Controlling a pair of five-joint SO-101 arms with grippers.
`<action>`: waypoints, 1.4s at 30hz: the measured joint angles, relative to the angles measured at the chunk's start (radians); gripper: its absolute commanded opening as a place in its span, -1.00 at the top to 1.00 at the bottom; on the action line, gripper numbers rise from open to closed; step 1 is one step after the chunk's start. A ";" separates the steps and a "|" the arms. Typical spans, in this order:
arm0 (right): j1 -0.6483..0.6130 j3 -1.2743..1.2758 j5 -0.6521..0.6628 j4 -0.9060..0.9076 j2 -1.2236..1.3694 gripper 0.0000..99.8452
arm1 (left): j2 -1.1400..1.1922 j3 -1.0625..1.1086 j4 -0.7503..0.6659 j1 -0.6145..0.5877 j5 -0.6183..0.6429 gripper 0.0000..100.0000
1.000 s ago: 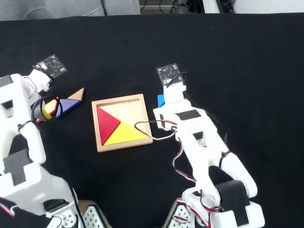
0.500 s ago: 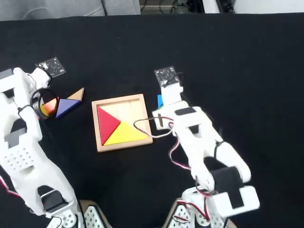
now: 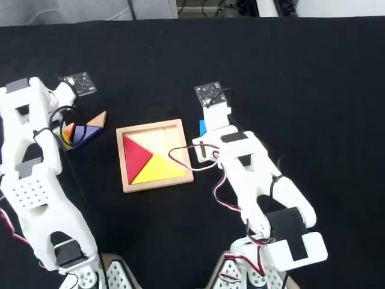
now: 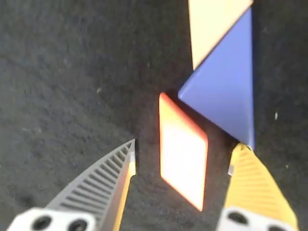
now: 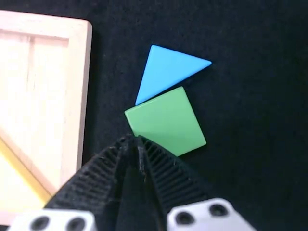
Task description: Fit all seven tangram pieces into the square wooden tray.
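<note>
My left gripper (image 4: pixel 185 147) hangs near the left edge of the tabletop (image 3: pixel 313 66), fingers spread wide. My right gripper (image 5: pixel 137 140) sits near the middle, fingers pressed together, as far as I can tell.

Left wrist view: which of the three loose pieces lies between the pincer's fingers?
The orange parallelogram: it lies between the open fingers of the left pincer. The dark blue triangle and the pale tan triangle lie farther out, past the fingertips.

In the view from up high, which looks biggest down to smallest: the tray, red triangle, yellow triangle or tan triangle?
1. The tray, biggest.
2. The red triangle and yellow triangle look alike, so they tie.
3. The tan triangle, smallest.
</note>
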 measured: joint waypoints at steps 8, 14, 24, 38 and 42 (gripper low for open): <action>0.000 0.000 0.000 0.000 0.000 0.98 | 0.009 0.000 0.003 0.006 -0.020 0.40; 0.000 0.000 0.000 0.000 0.000 0.98 | 0.009 0.000 0.006 0.006 -0.020 0.40; 0.000 0.000 0.000 0.000 0.003 0.98 | 0.028 0.000 0.048 -0.037 -0.020 0.78; 0.000 0.000 0.000 0.000 0.003 0.98 | 0.055 -0.095 0.269 -0.020 -0.029 0.79; 0.000 0.000 0.000 0.000 0.003 0.98 | -0.026 -0.270 0.485 -0.020 -0.029 0.79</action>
